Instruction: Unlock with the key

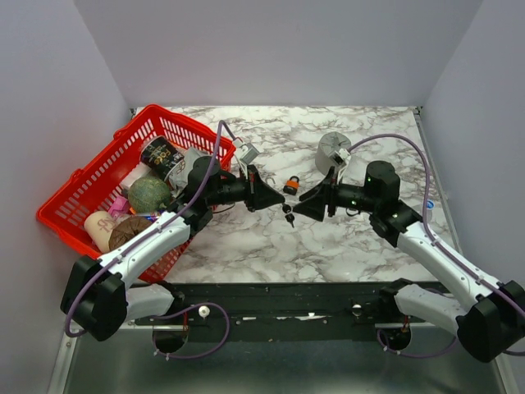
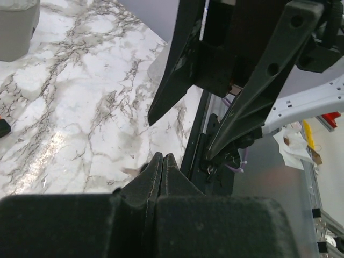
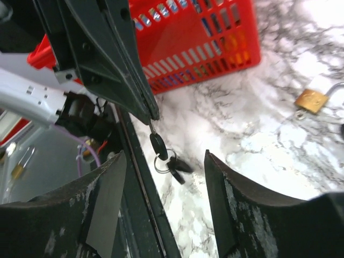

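The left claw [image 3: 151, 111] is pressed shut on the thin blade of the key [image 3: 157, 145]. The key's black head hangs below the tips, over the middle of the counter [image 1: 344, 246], just nearward of the orange padlock [image 1: 291, 185]. A ring with a second small key dangles from it. The right claw [image 1: 299, 208] faces it, spread wide and holding nothing.

The pinch is on the blade, the very part a keyhole needs, and the dangling ring could swing or twist the key loose. A hasty regrasp by the right claw might knock it down.

How much blade is gripped is hidden. No keyhole shows, and the left wrist view misses the key. The brass padlock [image 3: 310, 100] has its shackle cut off by the edge of the right wrist view.
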